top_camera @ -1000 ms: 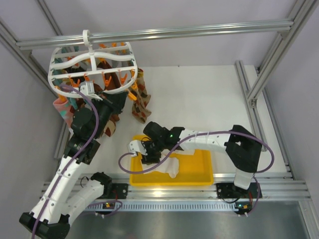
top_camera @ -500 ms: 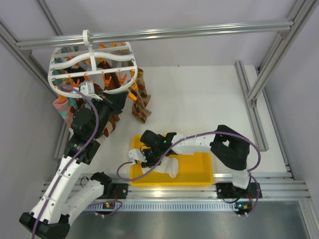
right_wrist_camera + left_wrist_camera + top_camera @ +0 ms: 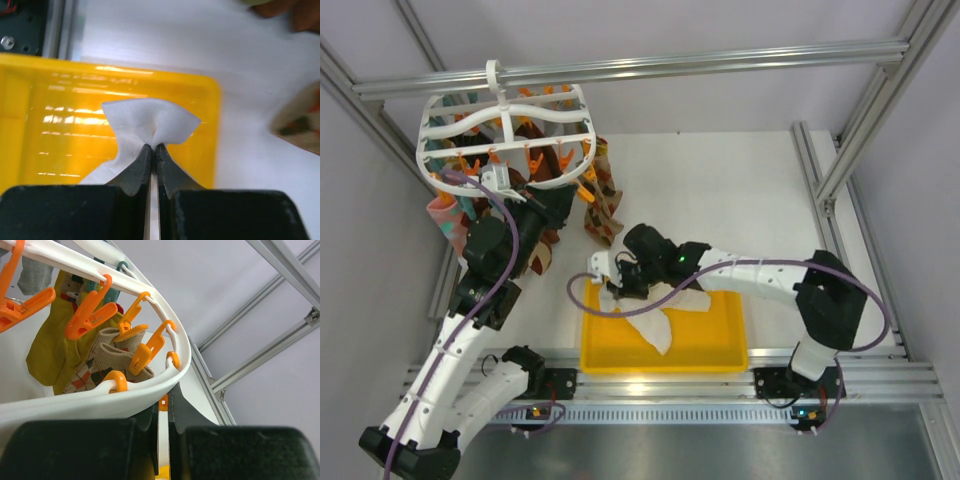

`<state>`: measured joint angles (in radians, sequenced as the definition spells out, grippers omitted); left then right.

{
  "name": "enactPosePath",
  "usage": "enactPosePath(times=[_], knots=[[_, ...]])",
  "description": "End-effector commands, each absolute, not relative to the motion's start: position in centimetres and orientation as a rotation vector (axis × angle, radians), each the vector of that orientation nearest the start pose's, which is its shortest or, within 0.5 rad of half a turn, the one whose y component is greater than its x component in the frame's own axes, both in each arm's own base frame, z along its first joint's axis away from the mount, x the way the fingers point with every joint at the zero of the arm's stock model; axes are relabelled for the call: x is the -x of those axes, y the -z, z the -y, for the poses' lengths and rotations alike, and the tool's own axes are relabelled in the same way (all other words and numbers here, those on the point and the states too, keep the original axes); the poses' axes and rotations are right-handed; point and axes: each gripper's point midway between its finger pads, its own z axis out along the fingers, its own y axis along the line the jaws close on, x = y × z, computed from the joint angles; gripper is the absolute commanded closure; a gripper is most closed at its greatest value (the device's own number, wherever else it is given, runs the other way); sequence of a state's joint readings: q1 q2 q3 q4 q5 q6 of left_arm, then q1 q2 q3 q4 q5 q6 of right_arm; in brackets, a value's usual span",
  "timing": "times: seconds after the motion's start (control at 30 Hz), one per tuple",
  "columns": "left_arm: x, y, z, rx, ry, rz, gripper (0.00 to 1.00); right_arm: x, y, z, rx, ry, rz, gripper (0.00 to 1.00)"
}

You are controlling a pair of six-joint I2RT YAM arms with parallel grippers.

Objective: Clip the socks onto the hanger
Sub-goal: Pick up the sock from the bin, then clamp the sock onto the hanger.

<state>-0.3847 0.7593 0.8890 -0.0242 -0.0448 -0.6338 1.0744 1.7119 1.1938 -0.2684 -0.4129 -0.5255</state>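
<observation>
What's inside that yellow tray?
A cream-white sock lies in the yellow tray, one end pinched by the right tool. Whether a second sock lies beneath is hidden.

Pale lilac walls (image 3: 720,20) enclose a white tabletop (image 3: 720,190) framed by aluminium rails (image 3: 650,65) under even light.

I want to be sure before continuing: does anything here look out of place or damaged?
Nothing stands out. The right gripper pinches a white sock over the yellow tray; nothing is spilled or torn.
</observation>
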Motion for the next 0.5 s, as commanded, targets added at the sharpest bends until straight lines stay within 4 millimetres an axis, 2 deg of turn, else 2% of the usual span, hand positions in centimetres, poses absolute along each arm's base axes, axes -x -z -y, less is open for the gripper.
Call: enactPosePath(times=[0.0, 0.03, 0.1, 0.13, 0.23, 0.33, 0.47], knots=[[-29.9, -36.9, 12.4, 0.267, 0.731, -1.517, 1.0, -21.6, -21.8, -42.4, 1.55, -0.817, -1.384, 1.0], [-29.8, -37.0, 12.4, 0.266, 0.732, -1.514, 1.0, -22.2, -23.8, -42.0, 1.501, -0.826, -1.362, 1.0], [-29.8, -37.1, 12.4, 0.265, 0.737, -1.51, 1.0, -24.0, -25.7, -40.9, 1.435, -0.818, -1.345, 1.0], [-29.8, -37.0, 12.5, 0.264, 0.737, -1.513, 1.0, -24.5, -27.4, -40.6, 1.402, -0.812, -1.307, 1.0], [-29.8, -36.9, 12.5, 0.268, 0.747, -1.514, 1.0, -26.4, -30.1, -39.4, 1.312, -0.812, -1.265, 1.0], [-29.8, -37.0, 12.7, 0.265, 0.76, -1.509, 1.0, -27.2, -31.6, -39.4, 1.263, -0.837, -1.24, 1.0], [-29.7, -37.0, 13.0, 0.255, 0.775, -1.516, 1.0, -26.5, -32.0, -40.4, 1.224, -0.925, -1.232, 1.0]])
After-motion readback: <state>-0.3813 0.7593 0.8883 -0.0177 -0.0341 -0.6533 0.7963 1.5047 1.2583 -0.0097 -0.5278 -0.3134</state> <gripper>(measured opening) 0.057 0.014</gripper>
